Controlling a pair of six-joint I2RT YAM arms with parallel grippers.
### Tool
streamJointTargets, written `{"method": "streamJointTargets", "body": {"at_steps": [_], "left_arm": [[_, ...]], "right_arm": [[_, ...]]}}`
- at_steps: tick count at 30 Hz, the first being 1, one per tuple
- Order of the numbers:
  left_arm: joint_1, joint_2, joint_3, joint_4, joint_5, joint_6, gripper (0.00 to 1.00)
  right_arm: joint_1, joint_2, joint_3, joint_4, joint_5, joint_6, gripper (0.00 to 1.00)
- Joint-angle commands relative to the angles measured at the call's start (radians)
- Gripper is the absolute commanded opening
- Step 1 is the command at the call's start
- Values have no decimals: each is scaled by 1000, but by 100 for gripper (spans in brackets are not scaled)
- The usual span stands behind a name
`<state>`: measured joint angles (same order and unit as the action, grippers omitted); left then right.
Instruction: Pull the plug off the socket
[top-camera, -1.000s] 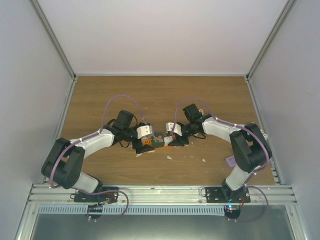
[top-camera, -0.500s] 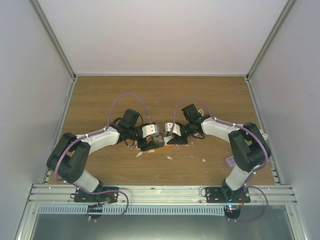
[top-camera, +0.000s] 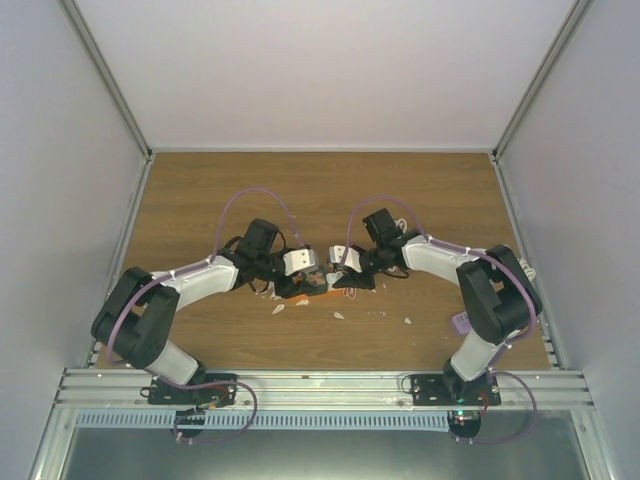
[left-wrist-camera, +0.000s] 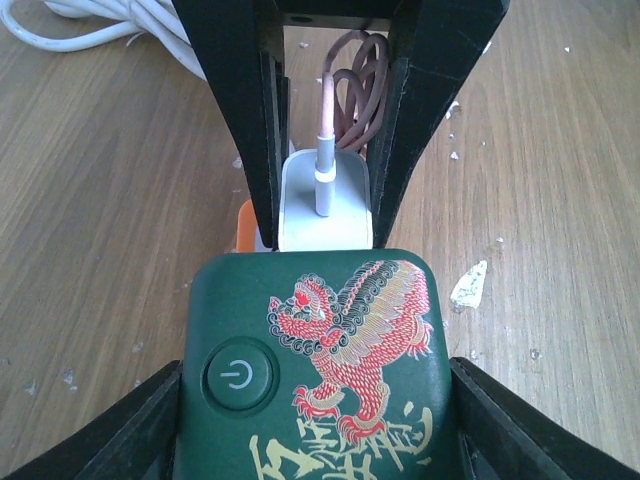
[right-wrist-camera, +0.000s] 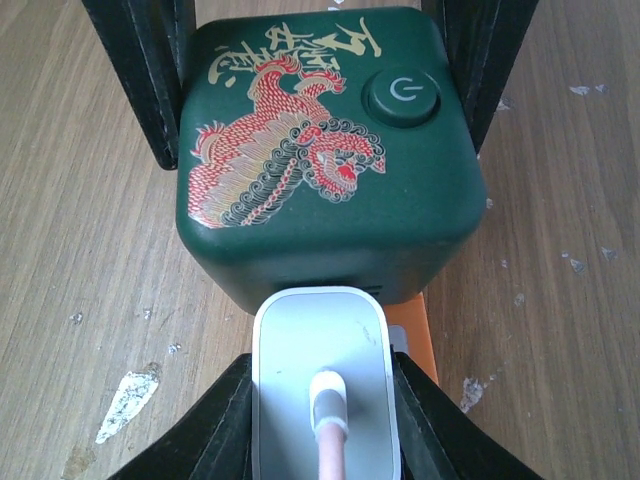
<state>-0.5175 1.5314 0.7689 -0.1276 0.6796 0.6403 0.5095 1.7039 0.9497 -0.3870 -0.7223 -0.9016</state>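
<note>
Wood-grain surface (top-camera: 420, 200) lies beneath. Nearest the right wrist camera, the right pincer (right-wrist-camera: 320, 372) clamps the white plug (right-wrist-camera: 318, 335), which sits in the green dragon-print socket (right-wrist-camera: 320, 160). Beyond, the left pincer (left-wrist-camera: 315, 385) flanks that socket closely — whether it grips, I cannot tell.

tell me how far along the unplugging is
Done: the right gripper is shut on the white plug. In hand: the left gripper clasps the green socket cube by its sides to brace it. Left: the pull itself; the plug sits flush against the cube, no gap showing.
</note>
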Motion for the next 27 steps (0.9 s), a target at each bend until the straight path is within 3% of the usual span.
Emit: {"method": "streamJointTargets", "body": {"at_steps": [1,11,27], "left_arm": [[-22,-73,-26,92,30,24,50],[-24,-136,-51,158,70,28,40],[16,-71,1,143,164,-71,35]], "right_arm": [[11,27,-22,25,58,4,15],[11,43,-19,24,104,16,4],[12,67,0,12,164,22,1]]}}
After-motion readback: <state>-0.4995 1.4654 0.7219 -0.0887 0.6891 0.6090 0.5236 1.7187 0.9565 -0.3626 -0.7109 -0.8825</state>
